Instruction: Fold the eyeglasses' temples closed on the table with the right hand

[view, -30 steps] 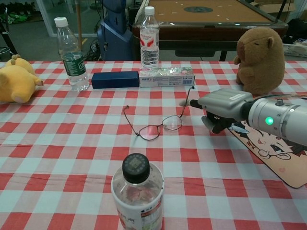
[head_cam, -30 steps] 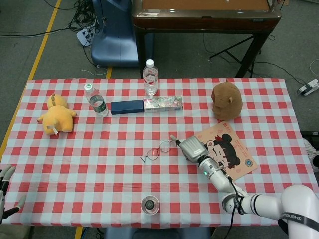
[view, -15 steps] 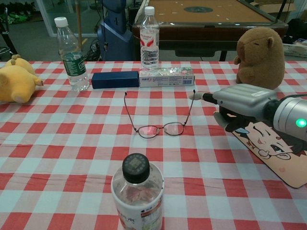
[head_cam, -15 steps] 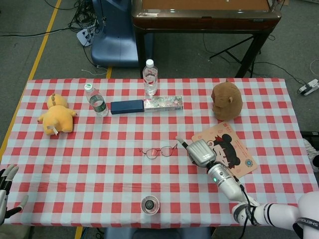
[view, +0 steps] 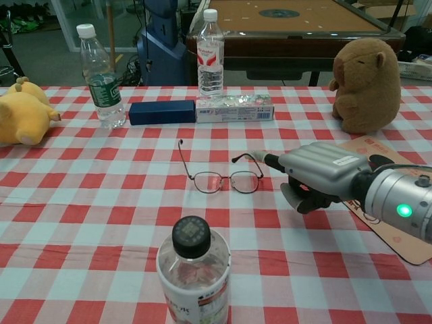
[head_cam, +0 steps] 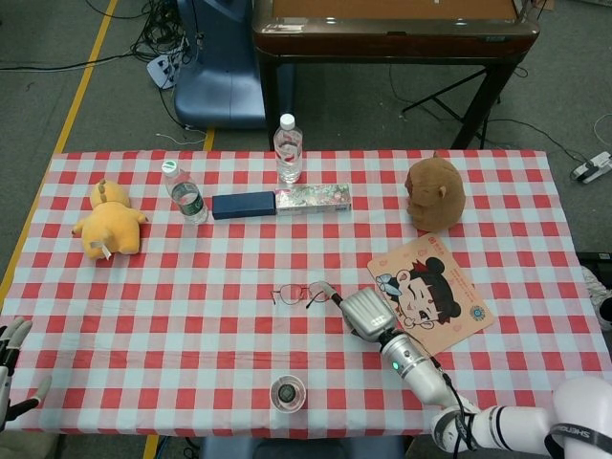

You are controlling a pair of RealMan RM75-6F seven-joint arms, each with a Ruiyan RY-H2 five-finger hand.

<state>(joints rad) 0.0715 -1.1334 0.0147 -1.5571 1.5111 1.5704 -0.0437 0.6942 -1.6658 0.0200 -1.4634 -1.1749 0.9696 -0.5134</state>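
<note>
A: Nearest the chest camera, at 6 o'clock on the checked tablecloth [view: 81, 223]?
B: A capped bottle [view: 194, 277] seen from above its black lid.

A: And just beyond that?
B: The eyeglasses [view: 219, 177], lenses flat near the table's middle. One temple sticking up into the air, unfolded; the other bent partway inward toward the lenses.

A: The right hand [view: 322, 174]?
B: At 3 o'clock of the glasses, just beside them. Fingers stretched out together, a fingertip [head_cam: 328, 287] next to the bent temple; actual contact hard to confirm. Thumb tucked beneath, nothing gripped.

A: The left hand [head_cam: 11, 359]?
B: Off the table's edge at 9 o'clock in the head view, fingers spread, holding nothing.

A: Past the right hand?
B: A cartoon-printed mat [head_cam: 435, 292] at 3 o'clock, a brown capybara plush [view: 366, 84] behind it.

A: Farthest back?
B: A dark blue case [view: 161, 112] touching a patterned box [view: 235, 108] end to end, a clear water bottle [view: 210, 54] behind, a green-labelled bottle [view: 99, 77] and a yellow plush toy [view: 23, 115] toward 10 o'clock.
</note>
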